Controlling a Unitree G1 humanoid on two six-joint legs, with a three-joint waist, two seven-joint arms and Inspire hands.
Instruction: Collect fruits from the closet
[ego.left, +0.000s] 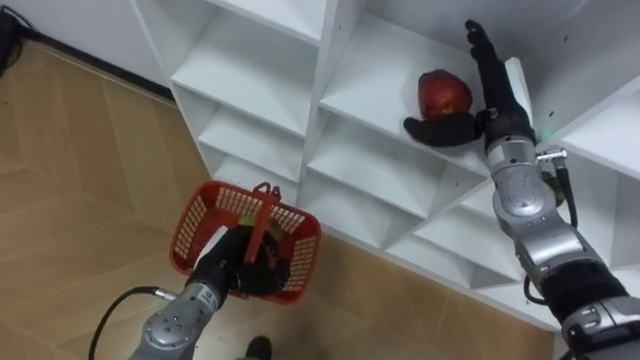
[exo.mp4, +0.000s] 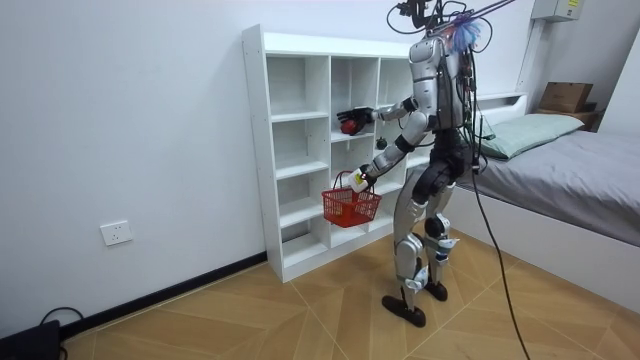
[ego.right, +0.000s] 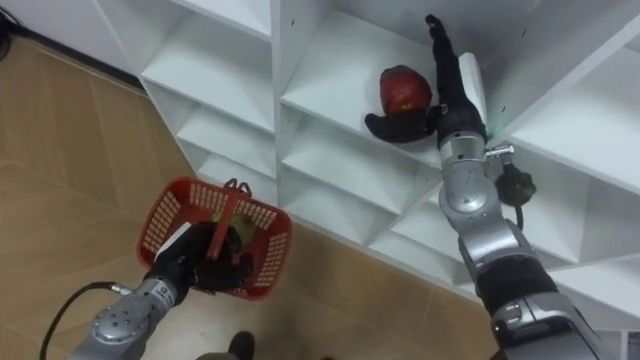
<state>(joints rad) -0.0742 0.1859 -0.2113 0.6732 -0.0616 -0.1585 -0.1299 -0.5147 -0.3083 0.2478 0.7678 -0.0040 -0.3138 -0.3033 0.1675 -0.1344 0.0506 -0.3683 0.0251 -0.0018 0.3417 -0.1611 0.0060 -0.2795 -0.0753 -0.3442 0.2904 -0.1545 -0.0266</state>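
Note:
A red apple (ego.left: 444, 93) lies on a shelf of the white closet (ego.left: 300, 90), in an upper compartment. My right hand (ego.left: 492, 85) reaches into that compartment and is open. Its straight fingers run along the apple's right side, and the thumb (ego.left: 438, 131) lies just in front of the fruit. Lower left, my left hand (ego.left: 232, 262) is shut on the handle of a red plastic basket (ego.left: 195, 215) that hangs over the floor. Something greenish shows inside the basket. In the room view I stand close before the closet (exo.mp4: 300, 150) with the basket (exo.mp4: 350, 205) at hip height.
The closet has several open white compartments, the one to the right of the apple's holding a dark greenish fruit. Wooden floor (ego.left: 70, 150) lies below and to the left. A bed (exo.mp4: 560, 160) stands behind me at the room view's right.

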